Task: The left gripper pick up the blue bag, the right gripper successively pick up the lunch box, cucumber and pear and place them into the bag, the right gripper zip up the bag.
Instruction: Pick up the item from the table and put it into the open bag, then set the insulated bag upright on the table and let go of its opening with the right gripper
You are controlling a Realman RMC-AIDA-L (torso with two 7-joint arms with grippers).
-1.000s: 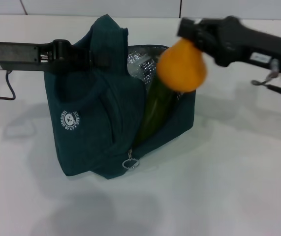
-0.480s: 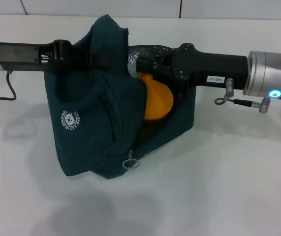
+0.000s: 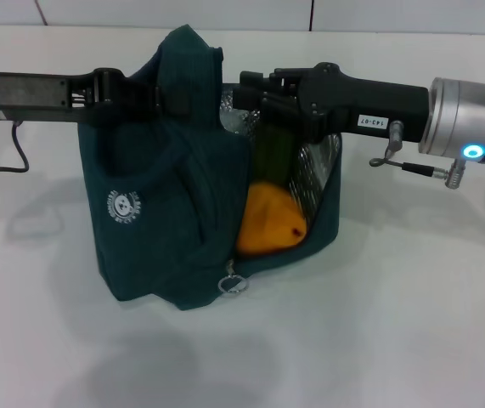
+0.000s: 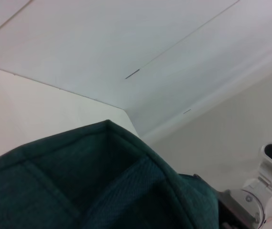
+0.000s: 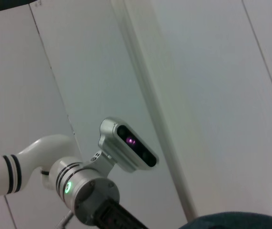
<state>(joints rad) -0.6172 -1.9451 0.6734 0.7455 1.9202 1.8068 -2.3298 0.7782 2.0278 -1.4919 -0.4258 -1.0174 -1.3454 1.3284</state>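
**Pear in bag; zipping is the step left**

Right gripper [image 3: 255, 95]: black claw reaching in from 3 o'clock, tip over the bag mouth at its back rim. Fingers run together against the dark fabric; whether they are parted cannot be told. Nothing is seen hanging from them.

Directly below, toward 6 o'clock: pear [image 3: 269, 223] lies loose inside the blue bag [image 3: 153, 246], low against the front wall, apart from the claw. Cucumber [image 3: 269, 153] stands behind it, leaning on the foil lining. Lunch box not visible; presumably beneath the fruit, unconfirmed.

Left gripper [image 3: 161, 95]: enters from 9 o'clock, clamped on the bag's handle fabric at the top, holding the bag upright and its mouth open. Left wrist view shows teal fabric close up at the bottom, mostly white walls above, and the other arm at lower right.

Zipper ring [image 3: 232, 284]: hangs at the bag's front bottom corner, 6 o'clock from the pear, well below the right claw.

Judgement: loading looks complete. Next move calls for the right claw to clear the opening, descend to the ring, pinch it and draw it along the seam while the left keeps the fabric taut. Risk: the ring is small and dangles freely.
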